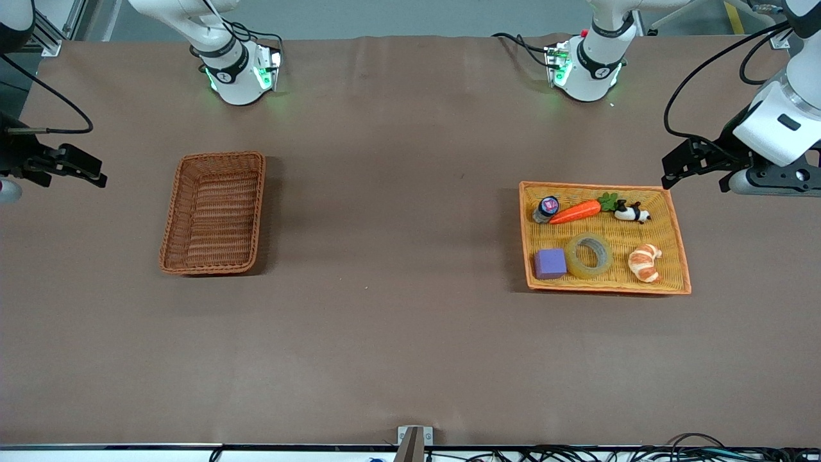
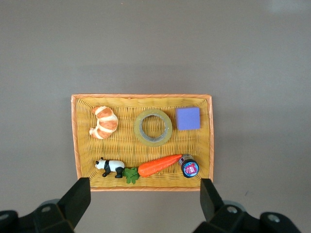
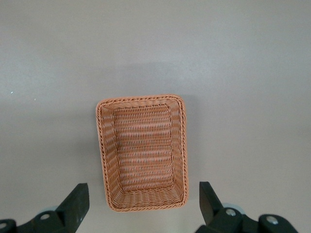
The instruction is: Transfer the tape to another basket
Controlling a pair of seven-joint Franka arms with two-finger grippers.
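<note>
The tape lies flat in the orange-yellow tray, between a purple cube and a croissant; it also shows in the left wrist view. The reddish-brown wicker basket stands empty toward the right arm's end of the table and shows in the right wrist view. My left gripper is open and empty, up in the air beside the tray's corner; in its wrist view the fingers frame the tray's edge. My right gripper is open and empty, up beside the basket.
The tray also holds a purple cube, a croissant, a toy carrot, a toy panda and a small pink-lidded jar. Brown table lies between tray and basket. Cables run along the front edge.
</note>
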